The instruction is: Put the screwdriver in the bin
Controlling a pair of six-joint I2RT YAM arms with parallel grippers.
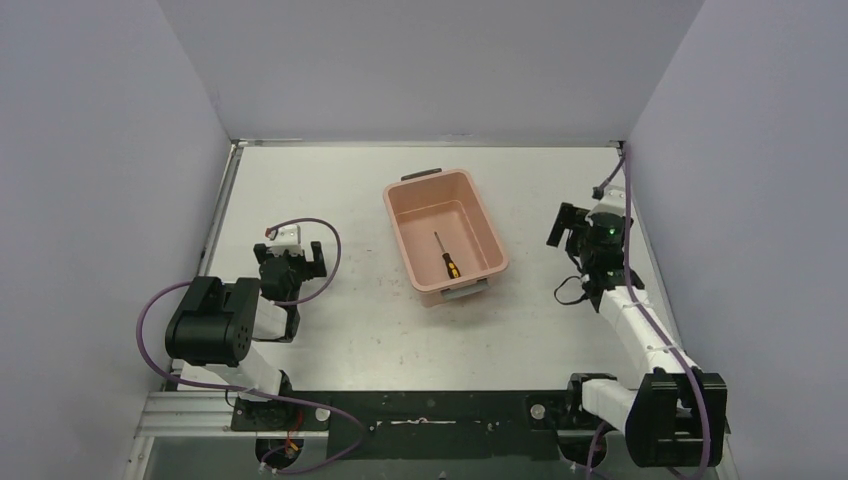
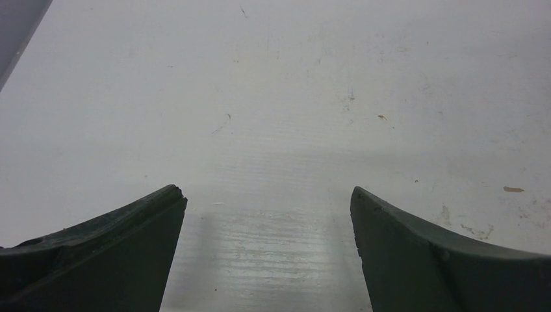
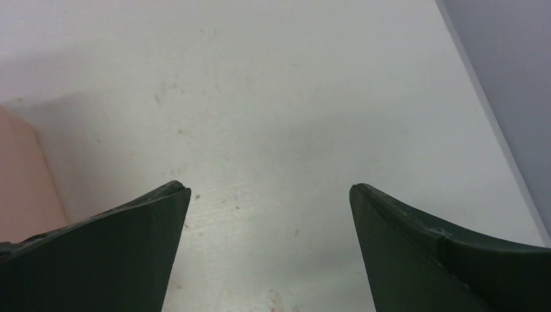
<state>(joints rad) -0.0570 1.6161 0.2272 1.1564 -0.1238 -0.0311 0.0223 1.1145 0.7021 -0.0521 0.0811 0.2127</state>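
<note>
Screwdriver [image 1: 445, 256] lies inside the salmon-pink bin [image 1: 397, 232], centre frame. Right gripper [image 3: 269, 195] and left gripper [image 2: 268, 195] both gape empty; lift yours clear without nudging the bin.

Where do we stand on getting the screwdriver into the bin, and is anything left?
Done: the screwdriver lies flat on the floor of the bin, handle toward the near end.
In hand: nothing. The right gripper is open and empty over bare table beside the bin, and the left gripper is open and empty too.
Left: nothing visible for the task, perhaps only parking the arms.
</note>
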